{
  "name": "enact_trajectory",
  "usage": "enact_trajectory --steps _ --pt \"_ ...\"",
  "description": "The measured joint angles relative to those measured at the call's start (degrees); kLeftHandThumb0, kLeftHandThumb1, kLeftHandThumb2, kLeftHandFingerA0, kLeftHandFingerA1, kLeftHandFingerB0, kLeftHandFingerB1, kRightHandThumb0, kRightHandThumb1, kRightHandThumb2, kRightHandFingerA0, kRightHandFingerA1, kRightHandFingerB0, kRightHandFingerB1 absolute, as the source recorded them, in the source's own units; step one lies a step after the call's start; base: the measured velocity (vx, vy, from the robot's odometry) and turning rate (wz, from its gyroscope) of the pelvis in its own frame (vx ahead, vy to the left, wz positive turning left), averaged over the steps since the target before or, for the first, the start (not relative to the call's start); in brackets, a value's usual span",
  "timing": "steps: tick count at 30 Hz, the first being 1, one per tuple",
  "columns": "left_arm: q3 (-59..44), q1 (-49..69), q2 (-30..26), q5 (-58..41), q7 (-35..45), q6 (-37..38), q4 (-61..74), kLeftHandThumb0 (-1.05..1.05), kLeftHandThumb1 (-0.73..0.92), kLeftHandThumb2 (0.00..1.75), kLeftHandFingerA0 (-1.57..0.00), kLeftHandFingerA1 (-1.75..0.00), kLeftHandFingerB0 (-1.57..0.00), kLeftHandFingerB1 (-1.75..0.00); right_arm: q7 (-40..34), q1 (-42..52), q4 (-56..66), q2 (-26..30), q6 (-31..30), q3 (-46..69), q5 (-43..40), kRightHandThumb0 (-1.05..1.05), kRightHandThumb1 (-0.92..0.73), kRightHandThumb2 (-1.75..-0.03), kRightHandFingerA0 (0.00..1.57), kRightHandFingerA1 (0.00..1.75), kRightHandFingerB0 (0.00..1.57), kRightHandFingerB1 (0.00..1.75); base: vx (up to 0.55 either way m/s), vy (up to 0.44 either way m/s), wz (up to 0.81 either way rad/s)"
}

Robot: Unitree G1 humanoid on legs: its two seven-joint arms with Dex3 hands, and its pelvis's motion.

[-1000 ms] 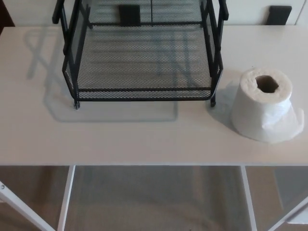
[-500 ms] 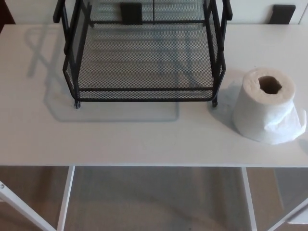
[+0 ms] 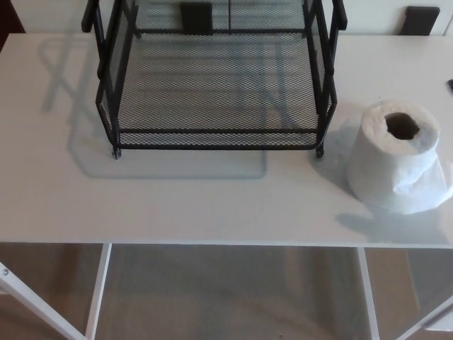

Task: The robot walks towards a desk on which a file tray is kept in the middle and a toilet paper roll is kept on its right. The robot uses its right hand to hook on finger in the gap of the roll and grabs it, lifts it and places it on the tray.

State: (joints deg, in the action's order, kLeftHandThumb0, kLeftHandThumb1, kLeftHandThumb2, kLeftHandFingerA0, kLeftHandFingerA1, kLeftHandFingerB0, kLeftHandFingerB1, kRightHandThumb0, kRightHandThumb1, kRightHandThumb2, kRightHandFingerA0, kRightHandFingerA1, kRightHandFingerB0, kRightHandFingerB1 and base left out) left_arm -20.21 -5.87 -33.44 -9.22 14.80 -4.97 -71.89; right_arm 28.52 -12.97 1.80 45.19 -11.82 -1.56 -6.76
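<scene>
Desk (image 3: 42, 198) bare at left and along lower edge: free passage. File tray (image 3: 212, 139) walls block upper centre. Toilet paper roll (image 3: 396, 159) stands at right, narrow gap to tray; roll top unobstructed.

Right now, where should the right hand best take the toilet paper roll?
By the core hole, one finger hooked in from above: the toilet paper roll stands upright on the desk, hole facing up and open. Its loose sheet on the right gives no firm hold.

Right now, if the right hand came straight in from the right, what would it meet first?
Right hand not in view; probably the toilet paper roll, before the file tray.
</scene>
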Motion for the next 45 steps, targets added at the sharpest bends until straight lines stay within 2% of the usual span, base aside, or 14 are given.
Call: enact_trajectory --steps 6,8,13,15,16,19,20,25,26,30,31,38,40,45 --pt "-0.3 0.2 0.2 0.0 0.0 0.0 0.0 -0.9 0.78 1.17 -0.05 -0.32 0.0 -0.11 0.8 -3.5 -0.7 0.9 -0.5 -8.2 5.2 -0.62 -0.43 -0.82 0.18 0.54 0.02 0.26 0.0 0.0 0.0" --pt "-0.5 0.2 0.2 -0.1 0.0 0.0 0.0 -0.94 0.81 1.17 -0.03 -0.33 0.0 -0.07 1.0 -4.2 -1.4 1.3 -0.6 -10.5 6.9 -0.59 -0.59 -0.58 0.25 0.47 0.04 0.28 0.0 0.0 0.0" --pt "-0.9 0.4 0.3 -0.1 -0.1 0.0 -0.1 -0.94 0.8 1.17 -0.02 -0.32 0.0 -0.08 1.3 -6.2 -2.2 2.4 -0.4 -14.2 10.8 -0.64 -0.59 -0.58 0.22 0.51 0.05 0.26 0.0 0.0 0.0" --pt "-1.0 0.4 0.3 -0.2 -0.1 0.0 -0.1 -0.9 0.77 1.16 -0.05 -0.32 0.0 -0.12 1.4 -7.2 -2.5 2.8 -0.2 -15.1 12.2 -0.71 -0.45 -0.85 0.19 0.57 0.04 0.27 0.0 0.0 0.0" --pt "-1.0 0.4 0.4 -0.2 -0.1 0.0 -0.2 -0.86 0.92 0.72 -0.03 -0.37 0.0 -0.03 1.5 -7.5 -2.6 3.0 -0.1 -15.6 13.0 -0.71 -0.44 -0.86 0.17 0.56 0.03 0.25 0.0 0.0 0.0" --pt "-1.0 0.5 0.4 -0.3 0.0 0.0 -0.2 -0.86 0.92 0.73 -0.03 -0.37 0.0 -0.04 1.6 -8.1 -3.7 4.0 1.1 -16.1 15.4 -0.7 -0.44 -0.85 0.2 0.58 0.03 0.3 0.0 0.0 0.0" --pt "-1.1 0.6 0.4 -0.3 0.0 0.0 -0.2 -0.9 0.78 1.17 -0.07 -0.34 0.0 -0.11 1.6 -8.1 -4.0 4.2 1.5 -16.1 15.9 -0.66 -0.59 -0.59 0.25 0.52 0.08 0.27 0.0 0.0 0.0" --pt "-0.8 0.7 0.4 -0.2 0.0 0.0 -0.3 -0.95 0.81 1.17 -0.02 -0.32 0.0 -0.06 1.6 -8.7 -4.1 5.0 3.4 -16.9 19.7 -0.65 -0.6 -0.58 0.3 0.49 0.09 0.24 0.0 0.0 0.0" --pt "-0.8 0.7 0.4 -0.2 0.0 0.0 -0.4 -0.95 0.81 1.17 -0.02 -0.31 0.0 -0.06 1.6 -9.0 -4.1 5.0 3.6 -17.2 20.7 -0.68 -0.46 -0.84 0.29 0.57 0.07 0.29 0.0 0.0 0.0" --pt "-0.6 0.7 0.5 -0.2 0.0 0.0 -0.3 -0.96 0.81 1.17 -0.01 -0.32 0.0 -0.06 1.6 -10.5 -4.3 5.0 3.8 -18.7 23.3 -0.67 -0.49 -0.84 0.43 0.59 0.06 0.35 0.0 0.0 0.0" --pt "-0.6 0.7 0.6 -0.2 0.0 0.0 -0.4 -0.96 0.82 1.18 -0.01 -0.34 0.0 -0.06 1.6 -11.6 -4.7 4.8 3.9 -19.7 24.6 -0.61 -0.61 -0.58 0.5 0.47 0.13 0.26 0.0 0.0 0.0" --pt "-0.4 0.6 0.8 -0.1 0.0 0.0 -0.4 -0.95 0.82 1.18 -0.01 -0.27 0.0 -0.05 1.9 -16.2 -7.5 2.9 5.2 -25.1 29.9 -0.68 -0.51 -0.83 0.63 0.68 0.15 0.43 0.0 0.0 0.0" --pt "-0.4 0.6 1.0 -0.1 0.0 0.0 -0.4 -0.95 0.85 1.19 0.0 -0.24 0.0 -0.05 1.8 -17.1 -8.0 2.4 5.8 -26.6 31.6 -0.59 -0.6 -0.59 0.71 0.62 0.24 0.32 0.0 0.0 0.0" --pt "0.3 0.5 1.0 0.1 0.0 0.0 -0.3 -0.96 0.86 1.21 0.0 -0.25 0.0 -0.04 1.5 -18.4 -8.8 1.9 6.8 -29.3 35.4 -0.6 -0.48 -0.82 0.75 0.77 0.22 0.46 0.0 0.0 0.0"
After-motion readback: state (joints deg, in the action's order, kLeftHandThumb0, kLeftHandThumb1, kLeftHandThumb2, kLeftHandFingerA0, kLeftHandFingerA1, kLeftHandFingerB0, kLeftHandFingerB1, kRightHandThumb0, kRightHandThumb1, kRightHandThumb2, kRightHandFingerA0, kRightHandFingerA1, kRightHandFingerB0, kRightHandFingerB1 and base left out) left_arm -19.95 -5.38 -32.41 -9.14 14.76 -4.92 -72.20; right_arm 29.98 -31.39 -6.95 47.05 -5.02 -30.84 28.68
